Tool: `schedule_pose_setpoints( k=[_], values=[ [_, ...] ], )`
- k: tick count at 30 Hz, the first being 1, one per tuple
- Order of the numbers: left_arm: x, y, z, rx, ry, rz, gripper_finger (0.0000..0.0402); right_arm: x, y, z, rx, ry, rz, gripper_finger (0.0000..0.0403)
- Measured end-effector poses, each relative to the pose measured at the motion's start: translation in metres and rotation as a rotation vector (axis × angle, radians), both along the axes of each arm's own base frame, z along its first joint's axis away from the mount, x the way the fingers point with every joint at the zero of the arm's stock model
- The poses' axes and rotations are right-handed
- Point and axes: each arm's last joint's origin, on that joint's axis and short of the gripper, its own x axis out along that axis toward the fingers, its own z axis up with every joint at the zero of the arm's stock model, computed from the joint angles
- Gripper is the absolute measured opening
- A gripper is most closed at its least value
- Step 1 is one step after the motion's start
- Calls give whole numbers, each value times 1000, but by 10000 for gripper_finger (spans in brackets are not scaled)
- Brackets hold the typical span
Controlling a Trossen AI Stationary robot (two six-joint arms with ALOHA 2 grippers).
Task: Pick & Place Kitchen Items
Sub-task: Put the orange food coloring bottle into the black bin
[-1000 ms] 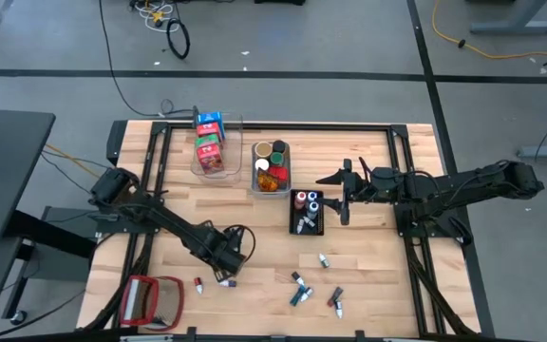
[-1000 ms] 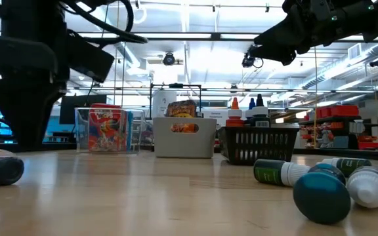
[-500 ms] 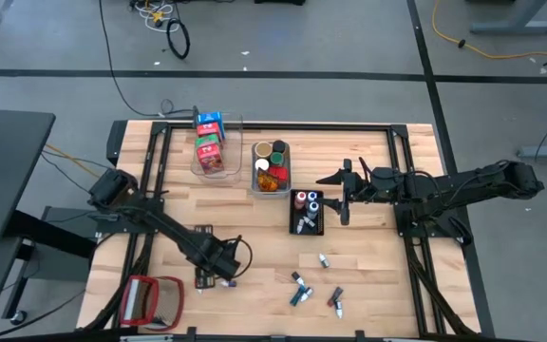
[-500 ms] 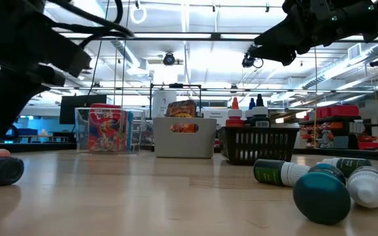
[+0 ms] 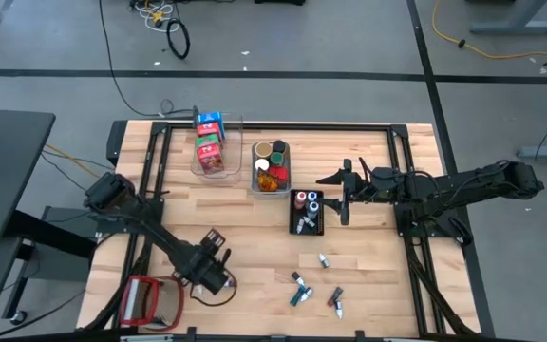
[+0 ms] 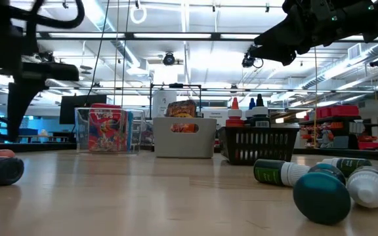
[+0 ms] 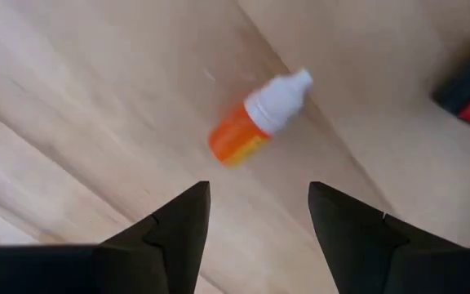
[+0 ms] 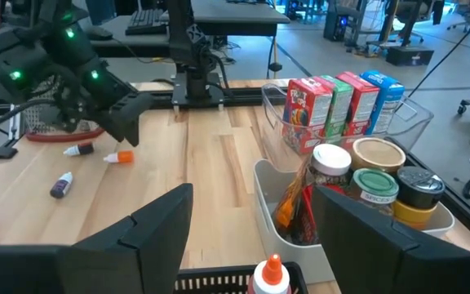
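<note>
— Bottles at the front edge first: how are they laid?

— A few loose bottles (image 5: 297,290) are seen lying on their sides on the table (image 5: 368,266), near the front edge and right of the middle. Nothing is touching them.

— And the left side?

— The red-framed object (image 5: 150,299) is found at the front left corner. Just beside it the left gripper (image 7: 257,192) is held low over the wood. Its jaws are spread apart and nothing is grasped. An orange bottle (image 7: 259,114) with a white cap is seen lying on its side just ahead of them, untouched.

— What is found further back?

— The black bin (image 5: 293,228) is set near the middle of the table, with small capped bottles (image 5: 304,201) stood inside it. The right gripper (image 8: 251,192) is hung in the air just beside that bin, on its right. Its jaws are released wide and nothing is carried.

— And behind that?

— The grey bin (image 5: 254,176) is placed next, filled with round jars (image 5: 272,157). Furthest back and to its left, the clear bin (image 5: 236,152) is seen, in which blue, green and red cartons (image 5: 209,142) are lined up.
</note>
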Motion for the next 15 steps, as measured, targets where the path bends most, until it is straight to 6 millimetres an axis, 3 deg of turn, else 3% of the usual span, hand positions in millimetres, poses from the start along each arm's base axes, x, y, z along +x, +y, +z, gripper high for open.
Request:
schedule_pose_setpoints(
  k=[7,15],
  values=[
    [2,0,-13,7,-74,-146,220,0,0,0,-3,0,1,261],
    [7,-5,-14,-46,-112,-197,220,0,0,0,-18,2,4,261]
  ],
)
